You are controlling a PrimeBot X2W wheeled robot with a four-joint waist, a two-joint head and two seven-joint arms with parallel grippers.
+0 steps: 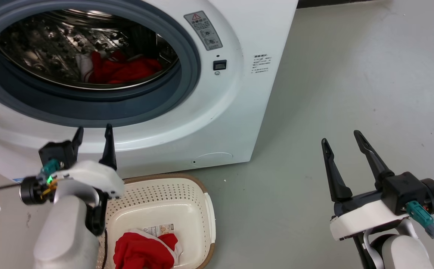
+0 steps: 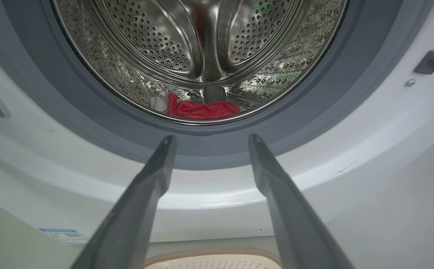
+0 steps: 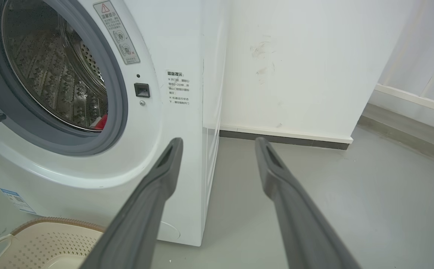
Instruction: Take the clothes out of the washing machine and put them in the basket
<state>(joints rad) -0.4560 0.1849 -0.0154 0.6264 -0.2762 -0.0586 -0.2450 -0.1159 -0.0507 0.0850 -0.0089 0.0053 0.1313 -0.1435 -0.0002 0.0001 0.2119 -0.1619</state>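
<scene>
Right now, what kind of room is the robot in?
Probably a laundry room: a white washing machine stands on a grey floor, with a basket holding red clothes before it.

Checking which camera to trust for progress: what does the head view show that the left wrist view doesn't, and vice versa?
Head view: a red garment lying in the basket, and the open right tool over the floor. Left wrist view: a straight look at the drum's round back wall. Both: red clothes in the washing machine, the open left tool, the basket's rim.
</scene>
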